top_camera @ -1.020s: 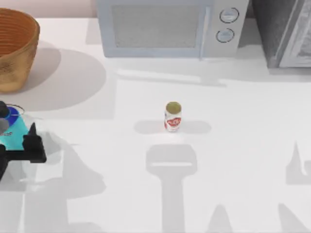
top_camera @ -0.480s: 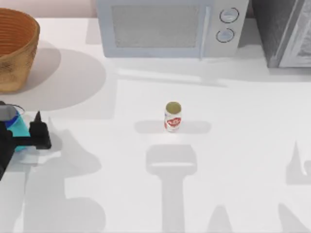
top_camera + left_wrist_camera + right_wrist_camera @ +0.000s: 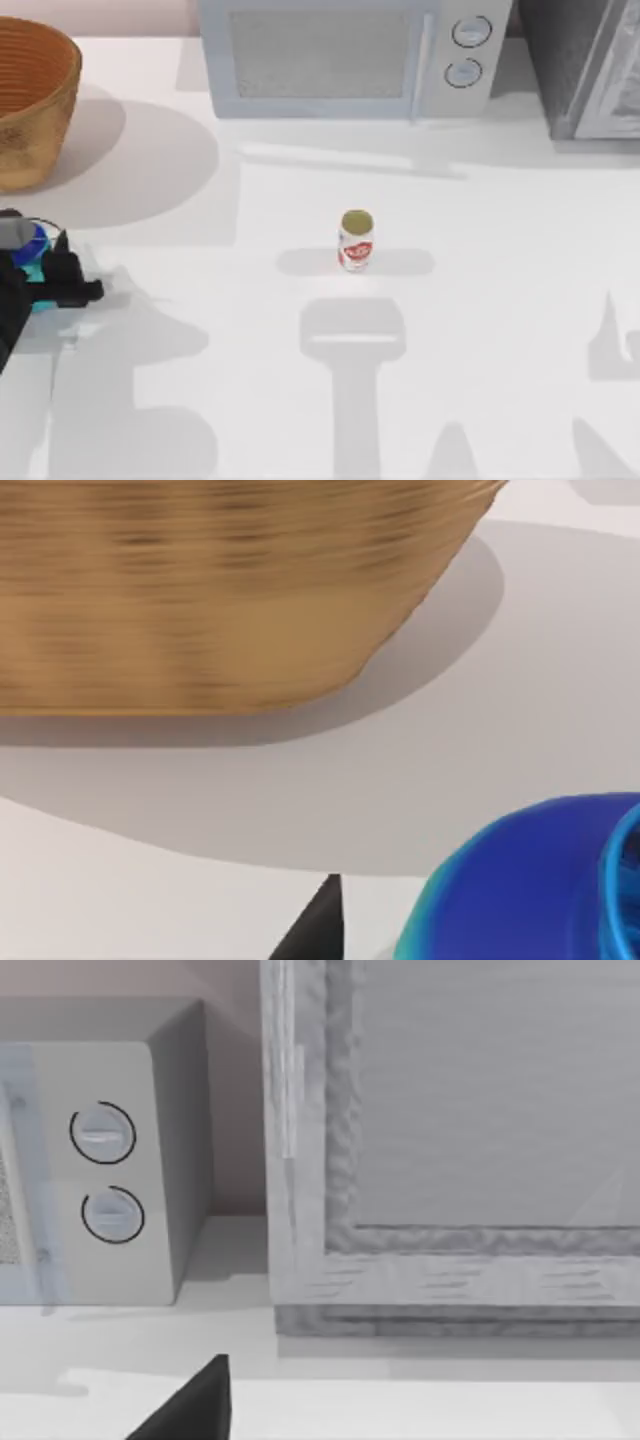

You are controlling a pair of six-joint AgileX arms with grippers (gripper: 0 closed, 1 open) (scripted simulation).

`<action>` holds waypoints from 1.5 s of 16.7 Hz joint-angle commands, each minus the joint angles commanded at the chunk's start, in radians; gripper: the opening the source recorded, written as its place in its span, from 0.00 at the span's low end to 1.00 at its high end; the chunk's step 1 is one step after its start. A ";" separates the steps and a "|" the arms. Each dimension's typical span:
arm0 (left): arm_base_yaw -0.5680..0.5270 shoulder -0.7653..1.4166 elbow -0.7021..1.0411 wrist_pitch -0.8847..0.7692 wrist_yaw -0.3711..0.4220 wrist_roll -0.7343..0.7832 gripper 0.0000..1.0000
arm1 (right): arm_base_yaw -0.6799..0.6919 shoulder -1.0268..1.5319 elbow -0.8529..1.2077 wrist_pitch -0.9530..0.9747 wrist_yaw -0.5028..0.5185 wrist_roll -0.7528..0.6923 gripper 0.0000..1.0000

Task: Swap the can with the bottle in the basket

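— Looking at the table's left edge: what does the left gripper (image 3: pixel 45 270) have?

— Its dark fingers are clamped on the bottle (image 3: pixel 35 262); the teal body and blue cap show just above the arm. In the left wrist view the bottle (image 3: pixel 530 880) sits close to the camera, with one finger tip (image 3: pixel 315 925) beside it.

— And the basket?

— The basket (image 3: pixel 35 100) stands in the far-left corner, apart from the bottle. Its woven wall (image 3: pixel 220 590) looms just beyond in the left wrist view.

— The can?

— Upright near the table's middle — the can (image 3: pixel 356 241), well apart from everything, in front of the microwave (image 3: pixel 350 55).

— The right arm?

— A dark finger tip (image 3: pixel 195 1405) shows in the right wrist view, facing the microwave's dials (image 3: pixel 105 1175). Whether that gripper is open I cannot tell.
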 joint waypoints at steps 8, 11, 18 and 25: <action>0.000 0.000 0.000 0.000 0.000 0.000 0.00 | 0.000 0.000 0.000 0.000 0.000 0.000 1.00; 0.000 0.000 0.000 0.000 0.000 0.000 0.00 | 0.000 0.000 0.000 0.000 0.000 0.000 1.00; -0.032 -0.017 0.020 -0.032 0.012 0.002 0.00 | 0.000 0.000 0.000 0.000 0.000 0.000 1.00; -0.208 -0.178 0.276 -0.453 0.127 0.011 0.00 | 0.000 0.000 0.000 0.000 0.000 0.000 1.00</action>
